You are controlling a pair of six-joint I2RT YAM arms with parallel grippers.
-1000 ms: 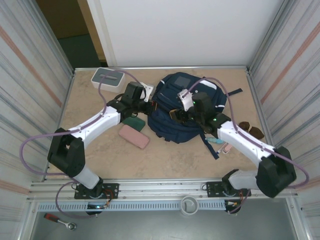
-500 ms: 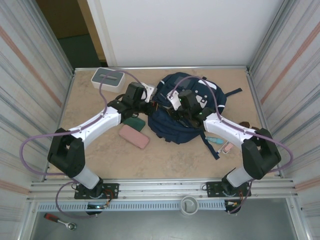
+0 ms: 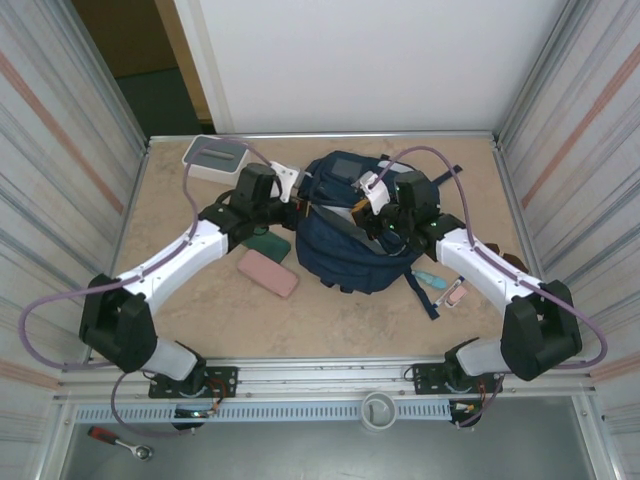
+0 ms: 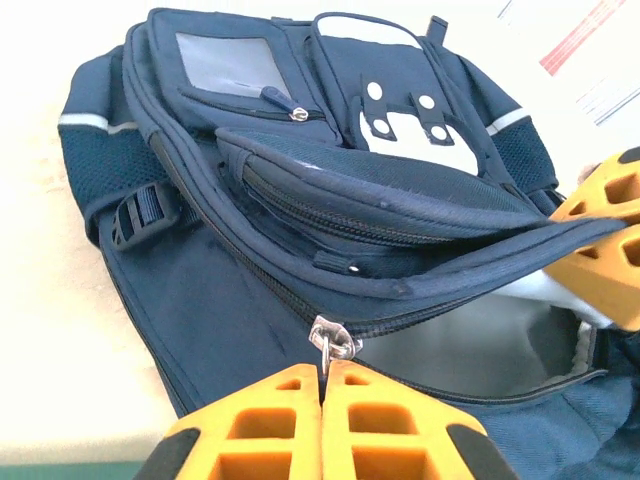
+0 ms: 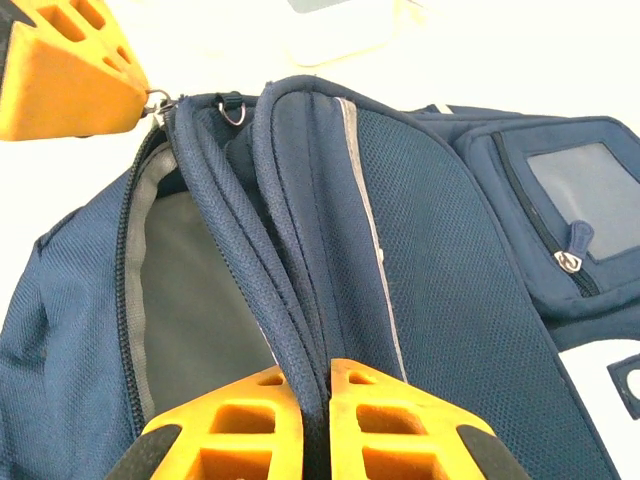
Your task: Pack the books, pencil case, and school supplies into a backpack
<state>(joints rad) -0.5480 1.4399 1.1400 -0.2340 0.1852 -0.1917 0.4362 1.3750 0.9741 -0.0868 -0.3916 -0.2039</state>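
Claws, 2, both mine, both closed.

1. Left gripper (image 4: 323,372): pads pressed together on the metal zipper pull (image 4: 333,341), at the left end of the main opening.
2. Right gripper (image 5: 315,378): pinched tight on the piped front panel rim (image 5: 300,250), holding it off the back wall.
3. Backpack (image 3: 345,250): mid-table between my 2 wrists, with grey lining (image 4: 470,350) showing in the gap. The long axis of the mouth runs from my left claw across to my right.
4. Pink pencil case (image 3: 268,272): on the table left of the backpack, just beside my left forearm.
5. Teal marker (image 3: 430,280) and pink-and-white pen (image 3: 455,295): at the backpack's near right corner, beside my right forearm.

Judgement: anything loaded must enter across that axis. Both claws are occupied, so 1 must let go first. My left is nearer the case, my right nearer the marker and pen.
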